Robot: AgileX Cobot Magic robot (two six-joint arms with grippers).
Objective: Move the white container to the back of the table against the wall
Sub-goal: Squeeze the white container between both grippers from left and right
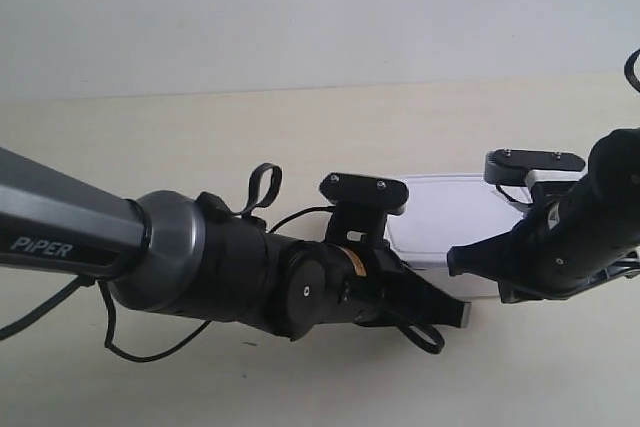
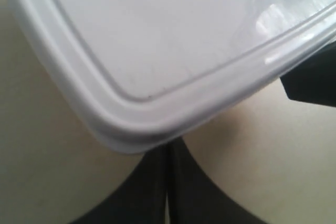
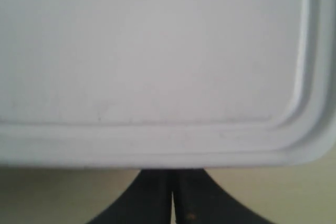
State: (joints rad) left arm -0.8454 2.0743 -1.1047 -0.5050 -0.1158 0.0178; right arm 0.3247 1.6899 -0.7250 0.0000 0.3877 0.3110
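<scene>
The white container [image 1: 445,212] lies on the table [image 1: 180,137], short of the wall [image 1: 300,7], and both arms partly cover it. In the left wrist view my left gripper [image 2: 168,153] is shut, its tips running under a rounded corner of the container [image 2: 157,51]. In the right wrist view my right gripper [image 3: 172,178] is shut too, its tips meeting the straight side of the container [image 3: 157,66] under the lid's rim. Neither gripper holds anything. In the exterior view the gripper at the view's left [image 1: 450,309] and the one at the view's right [image 1: 458,259] are both at the container's near side.
Bare table lies between the container and the wall. The large grey arm [image 1: 90,232] at the exterior view's left crosses the foreground, trailing loose black cables [image 1: 150,352]. The other gripper shows as a dark shape [image 2: 312,80] in the left wrist view.
</scene>
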